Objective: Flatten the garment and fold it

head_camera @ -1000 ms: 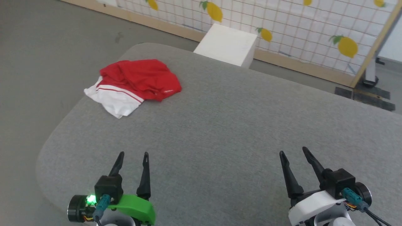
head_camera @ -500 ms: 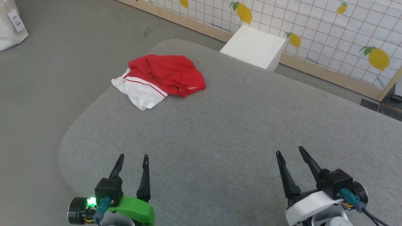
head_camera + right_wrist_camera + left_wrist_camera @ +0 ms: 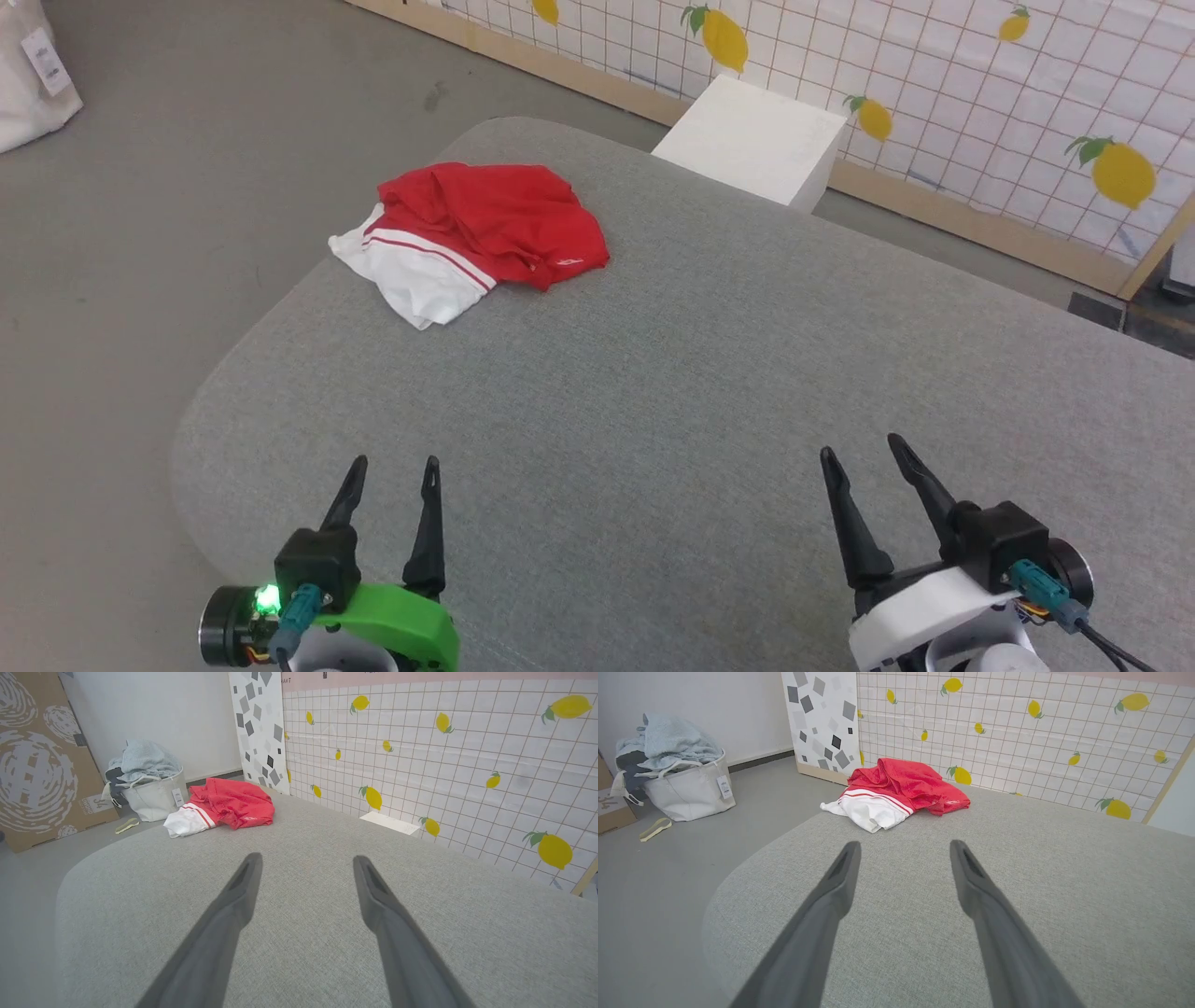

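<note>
A grey fabric-covered table (image 3: 653,373) with rounded corners is spreading across the head view. Behind it a white grid-patterned panel (image 3: 980,75) printed with lemons is standing along the floor. A white box (image 3: 756,140) is sitting on the floor between that panel and the table's far edge. The garment (image 3: 476,233) is lying crumpled in a heap near the table's far left corner (red body bunched on top, one white sleeve with a red stripe spilling toward the edge), well apart from both arms. A white laundry bag (image 3: 686,788) heaped with pale blue and grey cloth is resting on the floor beyond that corner. The left end effector (image 3: 393,462) and the right end effector (image 3: 861,445) are hovering over the near side of the table, each with its fingers spread wide and gripping nothing.
</note>
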